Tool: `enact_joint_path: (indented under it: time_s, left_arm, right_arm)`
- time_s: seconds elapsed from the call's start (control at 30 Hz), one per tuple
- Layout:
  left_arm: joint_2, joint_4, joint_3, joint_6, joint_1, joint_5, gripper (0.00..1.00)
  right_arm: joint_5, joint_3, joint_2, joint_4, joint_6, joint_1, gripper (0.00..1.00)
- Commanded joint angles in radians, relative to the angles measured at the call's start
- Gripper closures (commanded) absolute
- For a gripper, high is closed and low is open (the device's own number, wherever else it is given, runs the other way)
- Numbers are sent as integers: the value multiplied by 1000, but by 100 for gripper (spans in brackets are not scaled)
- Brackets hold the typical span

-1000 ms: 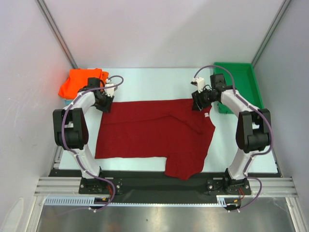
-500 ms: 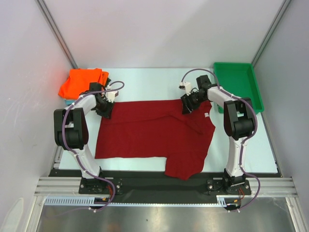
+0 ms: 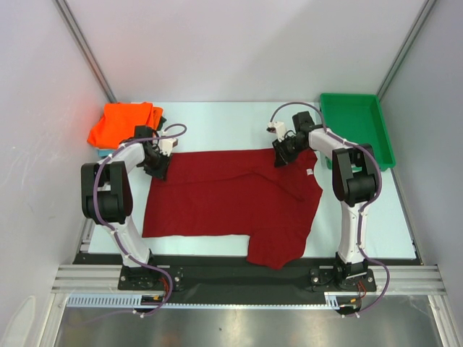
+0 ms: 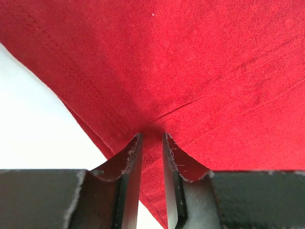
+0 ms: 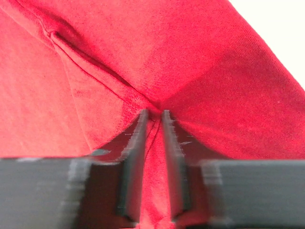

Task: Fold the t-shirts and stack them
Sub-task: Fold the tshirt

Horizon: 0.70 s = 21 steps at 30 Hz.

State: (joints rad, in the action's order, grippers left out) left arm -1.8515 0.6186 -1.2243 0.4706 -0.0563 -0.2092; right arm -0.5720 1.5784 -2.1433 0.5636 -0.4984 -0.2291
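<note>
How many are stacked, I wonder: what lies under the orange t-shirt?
A sliver of teal-blue cloth shows at the near left edge of the orange t-shirt; the rest beneath is covered.

Bright, even light from above, shadows soft and faint, white table [image 3: 231,123] nearly washed out, dull sheen on the near metal sill [image 3: 239,325], shirt [image 4: 190,57] weave crisp in the left wrist view, right gripper [image 5: 153,113] blurred

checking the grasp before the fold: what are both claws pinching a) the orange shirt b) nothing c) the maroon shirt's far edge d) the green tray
b: in the wrist views the left claw and right claw are both still slightly open over the maroon shirt
</note>
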Motion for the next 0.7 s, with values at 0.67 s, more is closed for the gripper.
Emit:
enact_joint_path:
  time_s: [0.67]
  left_arm:
    - [75,-54,17,-18,4,-22,74]
  right_arm:
    - [17,-201,328,22,6,-160,100]
